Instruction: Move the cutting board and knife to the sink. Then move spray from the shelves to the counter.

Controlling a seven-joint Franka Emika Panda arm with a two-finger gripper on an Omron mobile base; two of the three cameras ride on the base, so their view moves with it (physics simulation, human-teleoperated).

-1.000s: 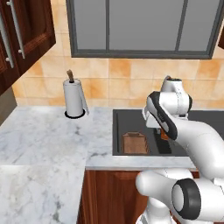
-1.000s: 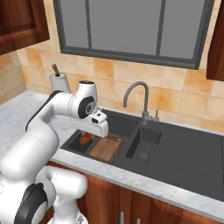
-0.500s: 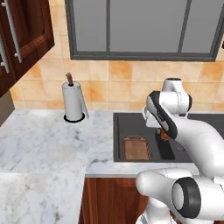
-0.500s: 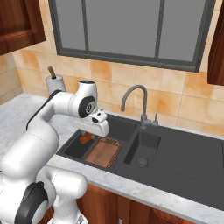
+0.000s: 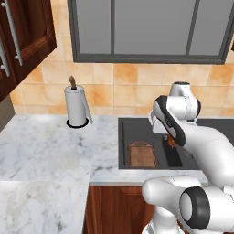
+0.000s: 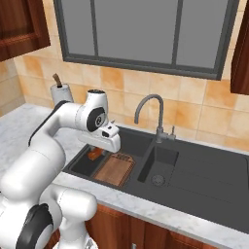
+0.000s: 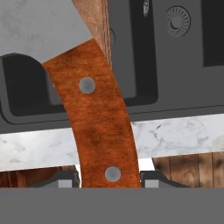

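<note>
My gripper [image 7: 110, 177] is shut on the knife [image 7: 98, 118], pinching the lower end of its reddish-brown riveted handle, with the grey blade toward the upper left of the hand view. The gripper [image 6: 98, 147] hangs over the left part of the dark grey sink [image 6: 204, 165], and the knife handle [image 6: 95, 153] shows below the hand. The brown cutting board [image 6: 115, 168] lies flat in the left basin; it is also seen in the left base view [image 5: 142, 154] and behind the knife [image 7: 94, 17]. The spray and the shelves are out of view.
A gooseneck faucet [image 6: 146, 104] stands behind the basin. A paper towel roll [image 5: 76, 106] stands on the marble counter [image 5: 45, 146] left of the sink [image 5: 125, 132]. Dark wooden cabinets [image 5: 23, 36] hang at the upper left. A window spans the tiled wall.
The whole picture has shifted a little, so the camera has moved. The knife stays in the gripper over the sink, and the board stays in the basin.
</note>
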